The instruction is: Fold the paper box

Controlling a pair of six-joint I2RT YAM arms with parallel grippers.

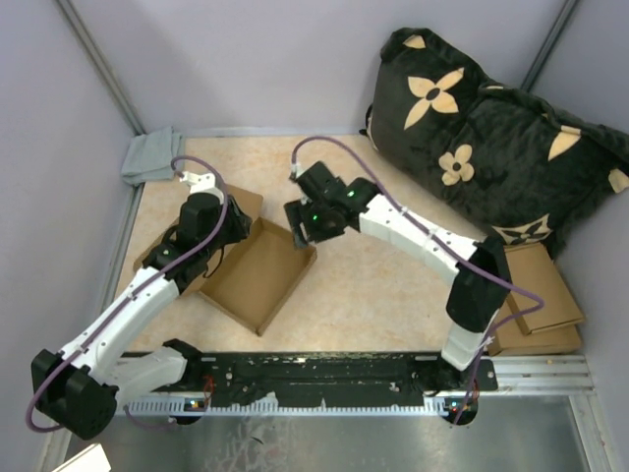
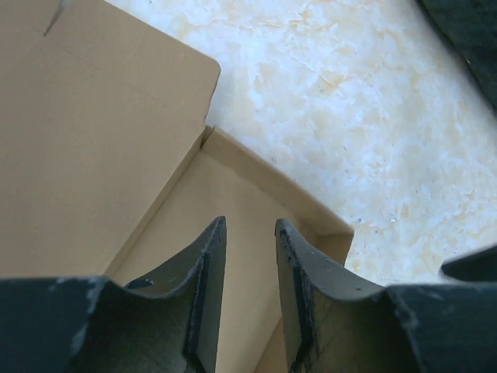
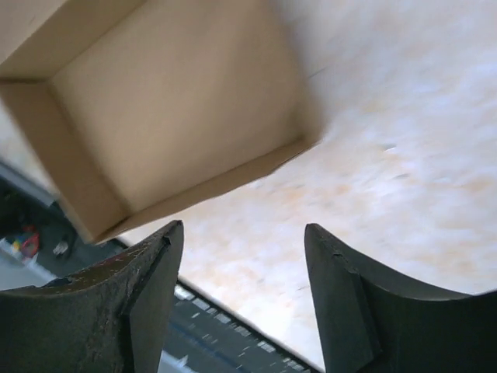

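Note:
The paper box point(image 1: 257, 277) sits left of the table's middle as an open brown tray with its walls standing, and a flat lid flap point(image 1: 239, 204) lies at its far-left side. My left gripper point(image 1: 224, 242) hovers over the tray's far-left corner. In the left wrist view its jaws point(image 2: 248, 225) are slightly apart with nothing between them, above the box floor point(image 2: 233, 194) and beside the flap point(image 2: 101, 140). My right gripper point(image 1: 300, 234) is wide open and empty just past the tray's far-right corner. In the right wrist view it point(image 3: 245, 229) is over bare table, with the box point(image 3: 171, 101) at the upper left.
A black cushion with tan flowers point(image 1: 491, 147) fills the back right. Stacked thicker cardboard pieces point(image 1: 541, 295) lie at the right edge. A grey cloth point(image 1: 152, 157) sits in the back-left corner. A black rail point(image 1: 324, 379) runs along the near edge.

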